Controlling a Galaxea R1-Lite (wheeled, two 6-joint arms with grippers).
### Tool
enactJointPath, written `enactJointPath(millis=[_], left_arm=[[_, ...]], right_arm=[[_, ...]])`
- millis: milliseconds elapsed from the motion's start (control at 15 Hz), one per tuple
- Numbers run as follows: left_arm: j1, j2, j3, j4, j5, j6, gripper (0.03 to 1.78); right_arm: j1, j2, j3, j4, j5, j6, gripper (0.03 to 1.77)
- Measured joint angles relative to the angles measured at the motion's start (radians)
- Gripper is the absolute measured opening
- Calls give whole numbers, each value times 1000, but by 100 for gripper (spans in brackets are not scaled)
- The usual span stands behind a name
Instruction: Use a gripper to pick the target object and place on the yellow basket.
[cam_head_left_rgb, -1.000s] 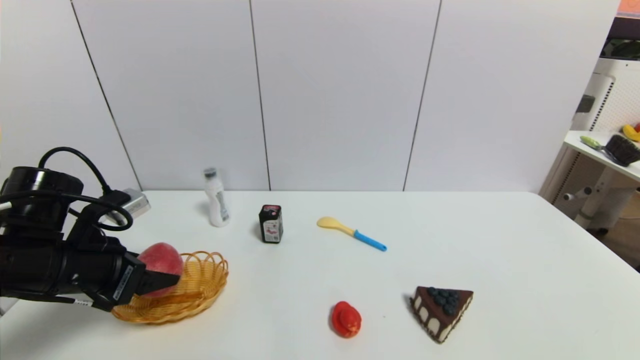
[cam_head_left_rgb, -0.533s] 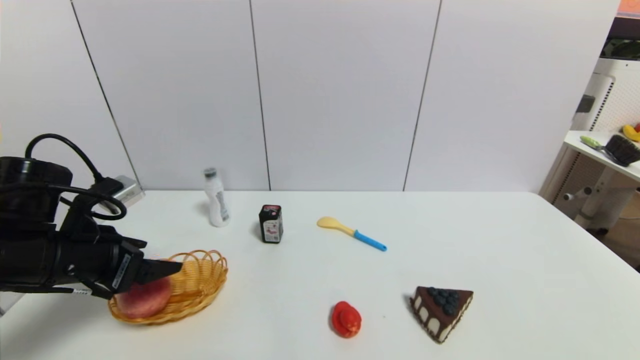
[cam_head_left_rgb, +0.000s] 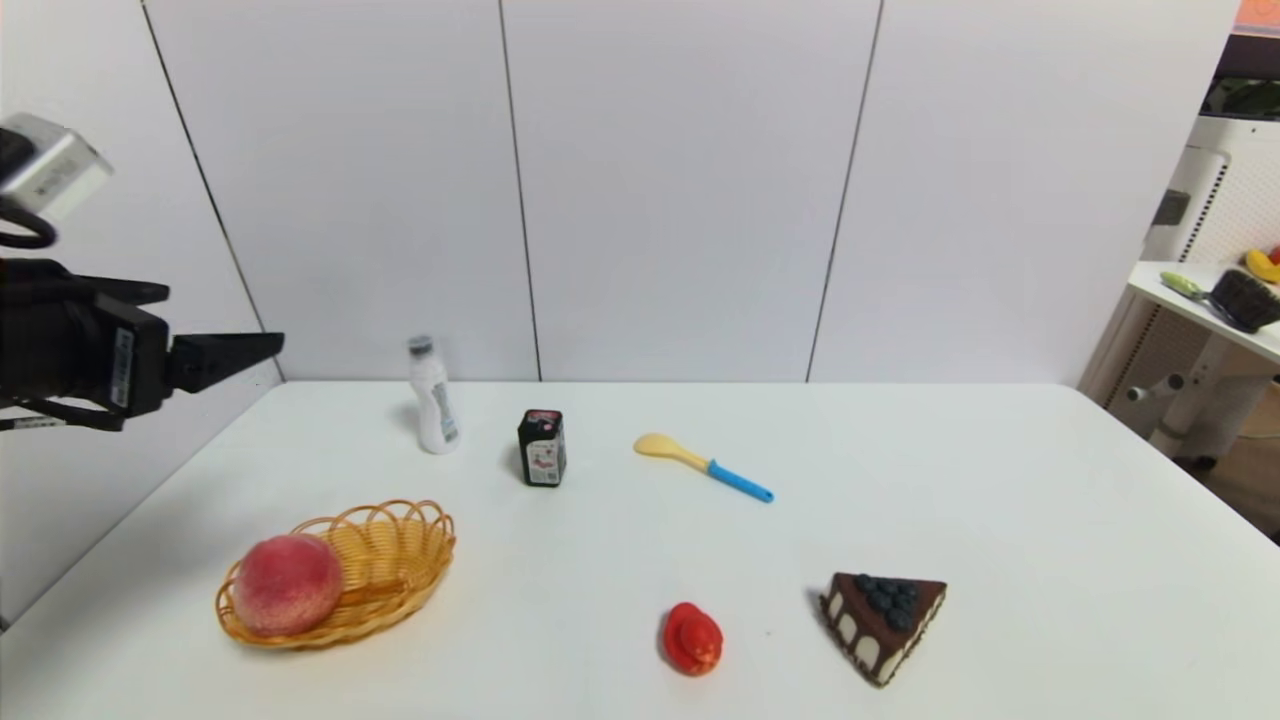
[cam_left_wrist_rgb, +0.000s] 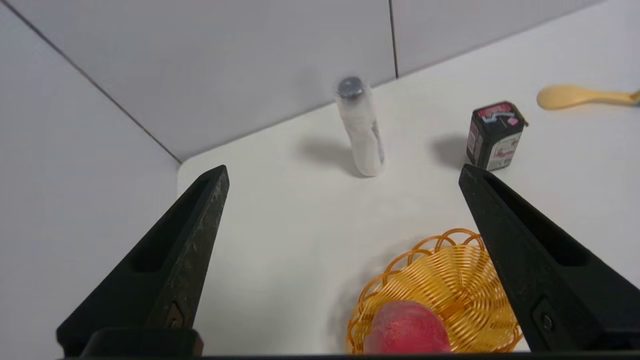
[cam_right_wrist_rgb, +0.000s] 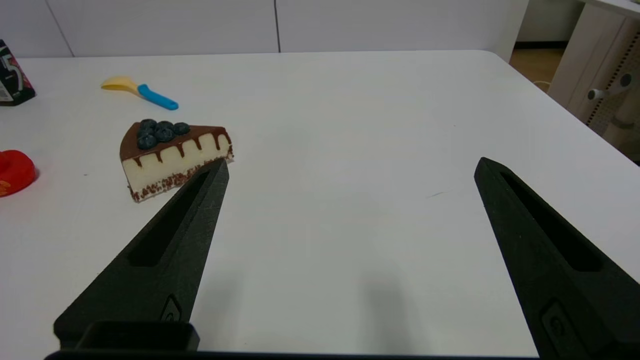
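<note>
The round pinkish-red peach (cam_head_left_rgb: 288, 584) sits at the near end of the woven yellow wicker basket (cam_head_left_rgb: 400, 560), left gripper (cam_left_wrist_rgb: 342, 175) spread wide and empty above, so only a nudge could roll it over that shallow rim.

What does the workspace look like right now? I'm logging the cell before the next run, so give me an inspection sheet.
Surface: white table, no spills seen.
Job's things: peach lies in the yellow basket, at its near-left end.
Clutter: white bottle and black carton upright; yellow spoon with blue handle; red toy; chocolate cake slice.
Grippers: left gripper raised above the table's left edge, jaws wide apart, holding nothing; right gripper low over the table's right side, jaws wide apart, holding nothing.
Cables: black cable at the left wrist.
Surroundings: white panelled wall; side shelf on the right holding small items.
</note>
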Motion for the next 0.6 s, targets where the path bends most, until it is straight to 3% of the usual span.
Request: enactJointPath(millis=[267, 600], left_arm=[[2, -271, 198, 5, 32, -72, 167], [1, -749, 656, 5, 149, -136, 169]], right_arm=[[0, 0, 0, 0, 0, 0, 170], [0, 0, 0, 0, 0, 0, 170]])
